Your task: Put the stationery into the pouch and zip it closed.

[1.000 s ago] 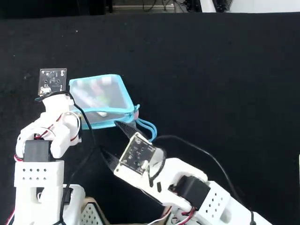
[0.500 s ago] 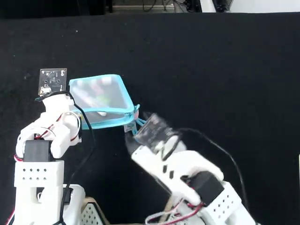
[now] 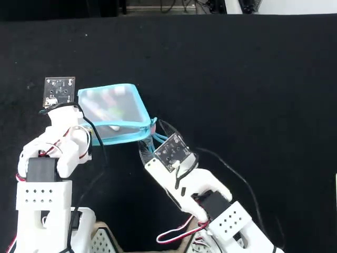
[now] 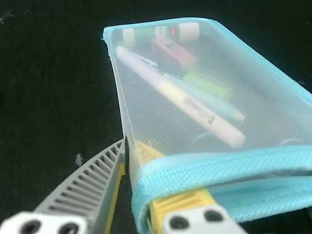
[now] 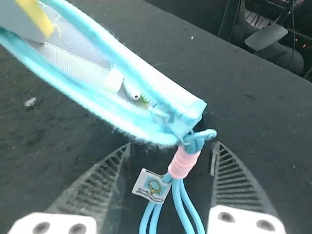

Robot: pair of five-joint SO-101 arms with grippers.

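Note:
A translucent pouch (image 3: 113, 108) with light-blue trim lies at the left of the black table. Pens (image 4: 195, 107) and other small stationery show through the pouch (image 4: 161, 63) wall. My left gripper (image 3: 90, 136) is shut on the pouch's near corner, with the blue edge pinched between the grey and yellow fingers of the gripper (image 4: 132, 146). The pouch (image 5: 97, 73) mouth gapes a little at the zipper slider (image 5: 165, 117). My right gripper (image 5: 171, 146) is open, and the pink bead and blue pull cord (image 5: 183, 163) lie between its fingers. From above, the right gripper (image 3: 150, 143) sits at the pouch's right corner.
The black cloth (image 3: 247, 79) stretches bare to the right and behind the pouch. Cables (image 3: 174, 6) and equipment lie past the table's far edge. A small printed tag (image 5: 152, 185) hangs on the pull cord.
The right arm has moved down and turned toward the pouch's right corner; its open fingers now straddle the pull cord. The left arm and pouch have stayed put.

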